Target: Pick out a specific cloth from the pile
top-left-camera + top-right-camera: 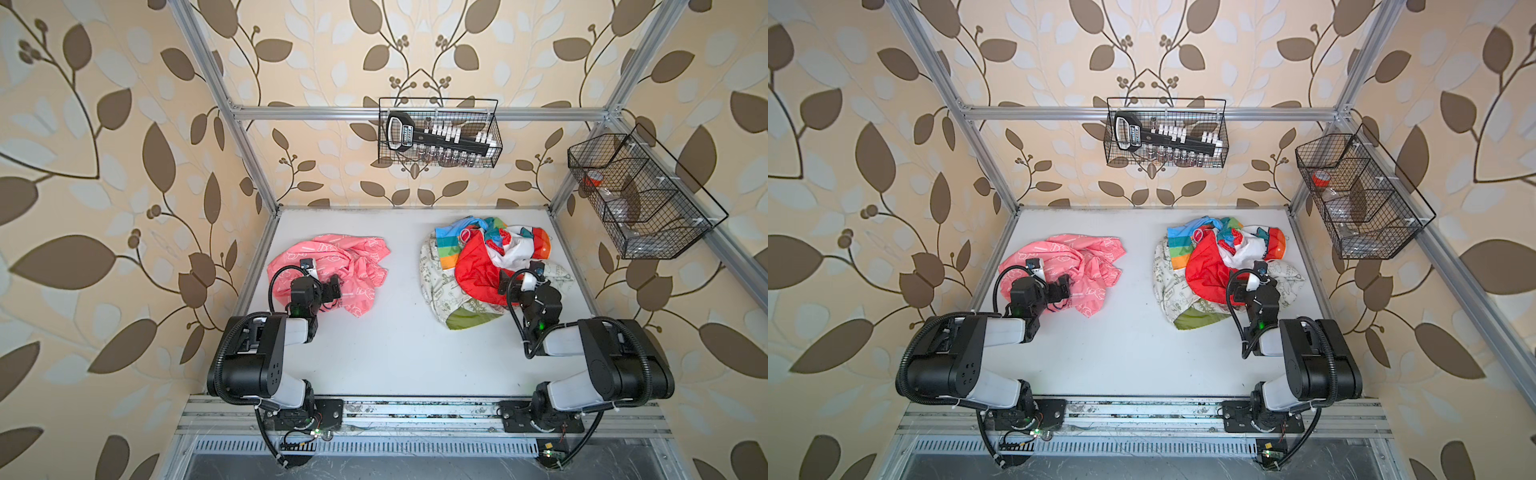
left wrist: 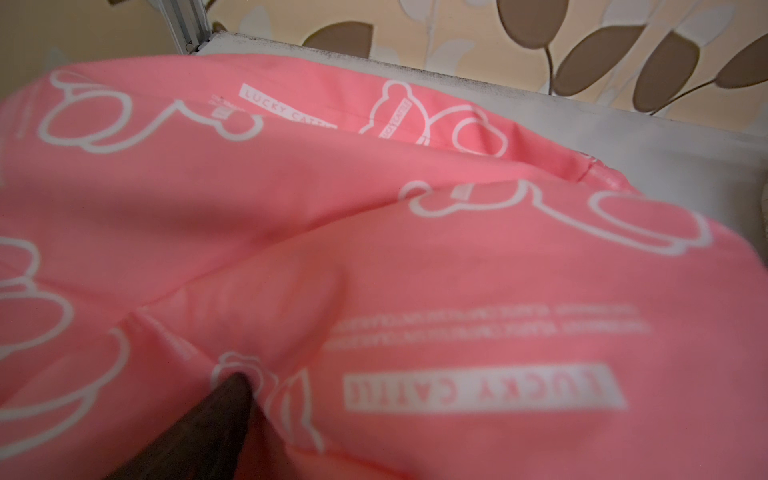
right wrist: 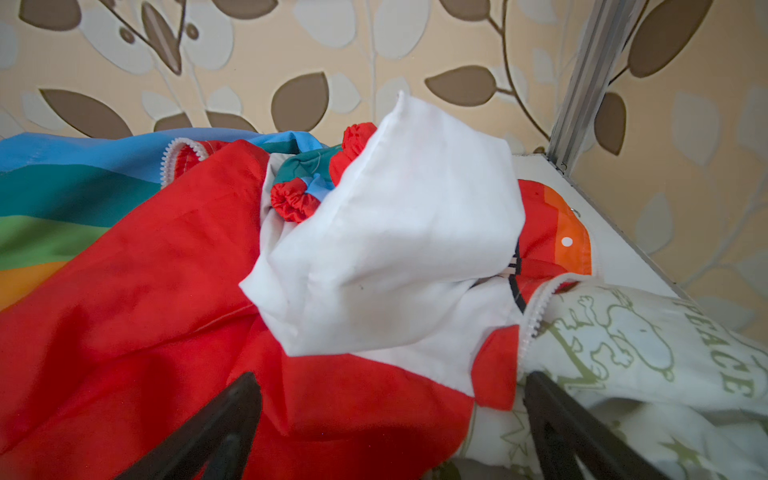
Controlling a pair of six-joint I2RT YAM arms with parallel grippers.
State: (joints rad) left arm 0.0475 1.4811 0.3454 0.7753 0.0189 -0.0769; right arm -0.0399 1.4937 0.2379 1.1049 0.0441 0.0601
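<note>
The coral-pink cloth (image 1: 332,259) (image 1: 1088,257) with white outline prints lies crumpled on the left of the white table (image 1: 399,332), apart from the pile (image 1: 478,266) (image 1: 1208,270) at the back right. My left gripper (image 1: 336,286) (image 2: 386,382) sits low on the pink cloth (image 2: 415,249). One dark fingertip (image 2: 239,386) shows against the cloth, and a fold hides the other. My right gripper (image 1: 534,272) (image 3: 392,378) hovers open over the pile, with the red striped cloth (image 3: 166,291) lying loose between its fingers and the cream printed cloth (image 3: 623,345) beside one of them.
A wire basket (image 1: 440,133) with a black tool hangs on the back rail. Another wire basket (image 1: 640,195) hangs on the right frame post. Aluminium frame rails edge the table. The cream cloth's olive-green patch (image 1: 469,318) lies at the front of the pile.
</note>
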